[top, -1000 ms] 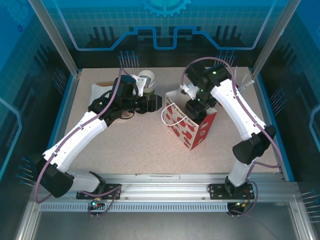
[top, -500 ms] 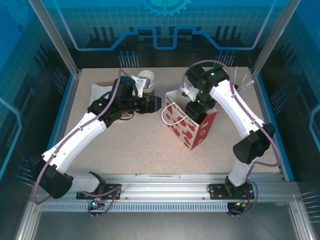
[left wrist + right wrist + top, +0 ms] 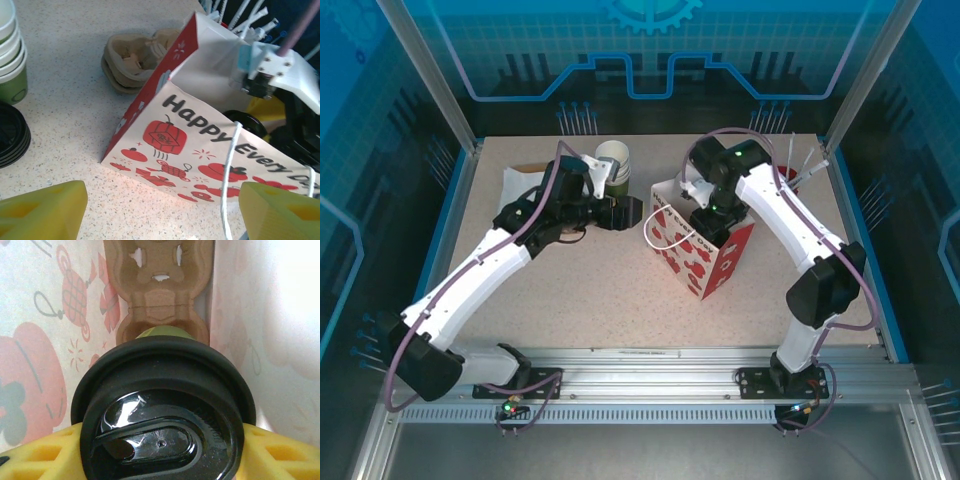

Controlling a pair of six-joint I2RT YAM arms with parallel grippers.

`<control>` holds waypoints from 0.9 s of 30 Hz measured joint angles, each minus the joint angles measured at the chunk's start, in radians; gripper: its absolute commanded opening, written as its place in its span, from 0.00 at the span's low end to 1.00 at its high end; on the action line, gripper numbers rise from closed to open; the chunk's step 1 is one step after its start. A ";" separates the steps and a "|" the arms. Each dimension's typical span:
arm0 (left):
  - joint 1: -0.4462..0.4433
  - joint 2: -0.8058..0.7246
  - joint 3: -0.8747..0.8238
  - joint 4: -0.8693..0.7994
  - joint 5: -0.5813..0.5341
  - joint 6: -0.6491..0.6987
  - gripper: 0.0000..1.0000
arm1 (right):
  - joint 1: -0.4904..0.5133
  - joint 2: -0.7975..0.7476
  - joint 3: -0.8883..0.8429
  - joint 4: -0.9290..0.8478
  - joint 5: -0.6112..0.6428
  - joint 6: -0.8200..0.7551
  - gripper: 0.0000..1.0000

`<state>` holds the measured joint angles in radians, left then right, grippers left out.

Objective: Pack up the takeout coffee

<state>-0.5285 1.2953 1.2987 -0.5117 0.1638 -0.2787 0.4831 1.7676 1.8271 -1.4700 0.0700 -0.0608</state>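
- Tipping: your right gripper is holding the black-lidded green paper cup over the brown cardboard carrier.
- Your left gripper is gaping empty, leaving the printed paper bag unbraced.

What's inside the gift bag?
The lidded takeout coffee, clamped by the right gripper, above a brown pulp cup carrier at the bottom. The lid hides most of the cup and part of the carrier.
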 measured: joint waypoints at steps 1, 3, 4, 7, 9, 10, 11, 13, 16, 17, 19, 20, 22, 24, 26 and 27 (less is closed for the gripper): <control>0.000 -0.006 -0.002 0.000 0.018 0.007 0.81 | -0.001 0.000 -0.005 0.004 0.000 0.000 0.41; 0.000 -0.018 -0.006 0.000 0.055 0.022 0.81 | -0.001 0.000 -0.011 0.007 0.000 0.000 0.41; 0.000 -0.022 -0.006 0.002 0.075 0.027 0.81 | -0.001 0.000 -0.015 0.009 0.000 0.000 0.41; 0.000 -0.030 -0.006 0.007 0.122 0.041 0.80 | -0.001 0.000 -0.015 0.014 0.000 0.000 0.41; -0.001 -0.031 -0.006 0.021 0.156 0.047 0.80 | -0.001 -0.001 -0.018 0.019 0.000 0.000 0.41; -0.002 -0.031 -0.006 0.026 0.169 0.047 0.80 | -0.001 -0.002 -0.023 0.021 0.000 0.000 0.40; -0.003 -0.031 -0.006 0.030 0.179 0.048 0.80 | -0.001 -0.002 -0.028 0.023 0.000 -0.001 0.40; -0.005 -0.031 -0.006 0.032 0.193 0.050 0.80 | -0.001 -0.002 -0.033 0.024 0.001 -0.004 0.40; -0.006 -0.034 -0.006 0.033 0.204 0.050 0.80 | -0.002 -0.002 -0.039 0.024 0.001 -0.004 0.40; -0.006 -0.035 -0.006 0.035 0.207 0.050 0.80 | -0.002 -0.002 -0.041 0.024 0.001 -0.004 0.40; -0.006 -0.040 -0.006 0.038 0.209 0.050 0.80 | -0.002 -0.002 -0.045 0.025 0.001 -0.004 0.40; -0.008 -0.043 -0.006 0.039 0.209 0.050 0.80 | -0.002 -0.002 -0.048 0.026 0.001 -0.004 0.40; -0.010 -0.049 -0.006 0.040 0.211 0.050 0.80 | -0.002 -0.002 -0.058 0.033 0.001 -0.004 0.40; -0.011 -0.054 -0.006 0.039 0.212 0.050 0.80 | -0.002 -0.002 -0.068 0.036 0.001 -0.004 0.40; -0.011 -0.057 -0.006 0.039 0.212 0.050 0.80 | -0.002 -0.002 -0.075 0.040 0.001 -0.004 0.40; -0.011 -0.058 -0.006 0.040 0.212 0.050 0.80 | -0.002 -0.002 -0.077 0.043 0.001 -0.004 0.40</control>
<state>-0.5400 1.2373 1.2926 -0.4721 0.3756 -0.2291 0.4812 1.7657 1.7496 -1.4273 0.0711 -0.0647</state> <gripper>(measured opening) 0.800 0.637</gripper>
